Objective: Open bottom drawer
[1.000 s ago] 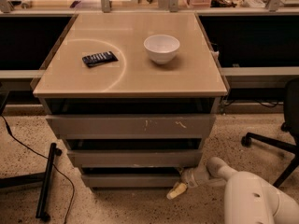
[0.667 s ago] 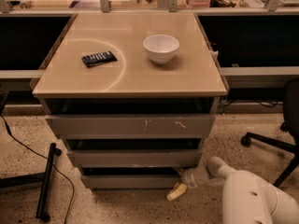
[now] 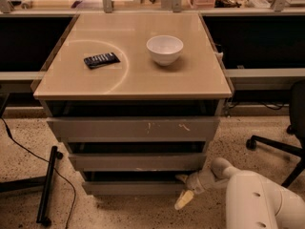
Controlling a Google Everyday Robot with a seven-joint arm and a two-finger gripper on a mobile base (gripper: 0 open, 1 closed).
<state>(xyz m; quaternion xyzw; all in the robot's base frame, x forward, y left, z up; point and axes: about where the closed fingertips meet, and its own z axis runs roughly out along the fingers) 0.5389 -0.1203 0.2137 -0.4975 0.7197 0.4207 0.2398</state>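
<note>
Currently, the single camera view looks down on a three-drawer cabinet (image 3: 217, 109) with a beige top, on which a white bowl (image 3: 164, 49) and a black remote control (image 3: 101, 59) stand well apart. The bottom drawer (image 3: 133, 188) is the lowest grey front, just above the speckled floor; it projects slightly less than the middle drawer (image 3: 138, 162) and the scratched top drawer (image 3: 133, 129), with a dark gap above it. The white robot arm (image 3: 248, 197) enters from the lower right. The gripper (image 3: 182, 191) is at the right end of the bottom drawer front, its fingers apart: the upper one reaches toward the gap above the front, the pale lower one (image 3: 183, 200) hangs just below it. Whether either touches the front cannot be determined. Judged step: engaging the drawer edge; the drawer appears barely opened, if at all. The next move calls for a secure hold on the front edge, then a straight pull outward, away from the cabinet. No brand, label or legible writing is visible.
</note>
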